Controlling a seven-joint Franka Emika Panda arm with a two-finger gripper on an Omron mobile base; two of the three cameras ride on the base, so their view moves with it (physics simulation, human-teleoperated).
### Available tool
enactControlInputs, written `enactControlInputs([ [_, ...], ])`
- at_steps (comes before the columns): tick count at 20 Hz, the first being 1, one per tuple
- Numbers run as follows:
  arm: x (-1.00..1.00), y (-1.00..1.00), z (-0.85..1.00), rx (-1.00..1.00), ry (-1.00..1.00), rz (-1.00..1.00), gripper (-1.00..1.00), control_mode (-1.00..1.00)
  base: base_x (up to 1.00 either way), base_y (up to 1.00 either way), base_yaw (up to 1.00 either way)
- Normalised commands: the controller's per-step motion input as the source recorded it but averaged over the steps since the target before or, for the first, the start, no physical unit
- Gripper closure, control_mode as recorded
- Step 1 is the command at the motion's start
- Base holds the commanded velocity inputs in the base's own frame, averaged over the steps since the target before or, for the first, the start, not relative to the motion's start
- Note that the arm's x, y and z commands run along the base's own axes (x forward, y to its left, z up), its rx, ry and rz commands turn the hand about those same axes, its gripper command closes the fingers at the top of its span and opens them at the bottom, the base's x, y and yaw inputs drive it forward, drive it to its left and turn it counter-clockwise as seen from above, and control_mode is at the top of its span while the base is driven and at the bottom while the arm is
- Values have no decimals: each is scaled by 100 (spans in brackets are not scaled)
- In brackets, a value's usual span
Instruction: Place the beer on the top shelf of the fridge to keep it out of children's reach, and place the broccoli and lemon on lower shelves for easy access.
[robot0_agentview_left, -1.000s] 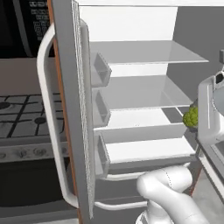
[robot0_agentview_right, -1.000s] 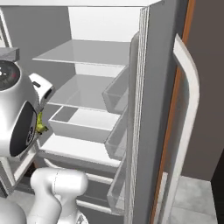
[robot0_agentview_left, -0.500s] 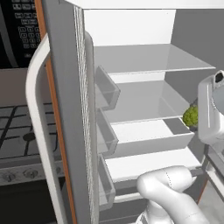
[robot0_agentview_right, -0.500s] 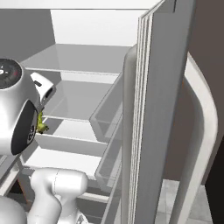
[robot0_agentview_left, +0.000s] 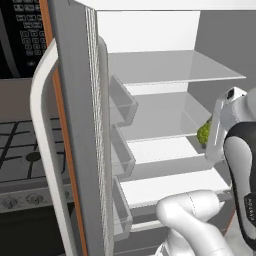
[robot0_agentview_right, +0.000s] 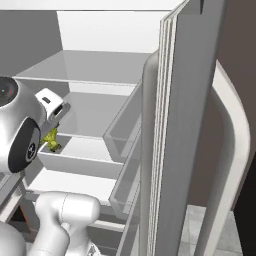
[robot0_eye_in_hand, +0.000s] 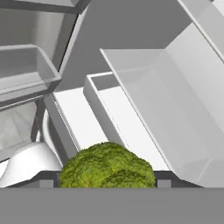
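A: Whole scene has shifted since the earlier pictures, so the base has driven closer: the fridge (robot0_agentview_left: 150, 45) now looms larger in both base views and its door (robot0_agentview_left: 75, 125) sits nearer the camera. Broccoli (robot0_eye_in_hand: 107, 165) stays put relative to the arm, same spot beside the hand as before.

B: Where's the broccoli vs the tool?

A: Hand view has it right at the bottom centre, between the two dark finger tips (robot0_eye_in_hand: 47, 183), green crown facing the camera. So it sits in the tool (robot0_eye_in_hand: 105, 183), jaws pinching it from either side, part-way closed around the floret.

B: Base views agree?

A: Yes. Left base view shows a green patch just left of the white hand, at the right edge of the fridge opening, about level with the middle shelf (robot0_agentview_left: 155, 117). Right base view shows it just below the hand, over the left end of the pale drawer (robot0_agentview_right: 80, 162).

B: Touching any shelf?

A: Can't tell for sure. Looks held in the air, above the drawer, in front of the shelves.

B: Top shelf (robot0_agentview_left: 170, 67)?

A: Well above the broccoli. Grey door bins (robot0_agentview_left: 122, 100) are stacked down the inside of the open door, well apart from the tool. Stove (robot0_agentview_left: 25, 160) and black microwave (robot0_agentview_left: 22, 35) show past the door at left.
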Motion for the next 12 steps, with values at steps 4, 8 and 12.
enactControlInputs([
  [4, 49, -1, -36, 0, -2, -11, 100, -100, 0, 0, 0],
  [8, 49, -13, -31, 0, 0, -5, 100, -100, 0, 0, 0],
  [12, 55, -17, -32, 0, 0, -3, 100, -100, 0, 0, 0],
])
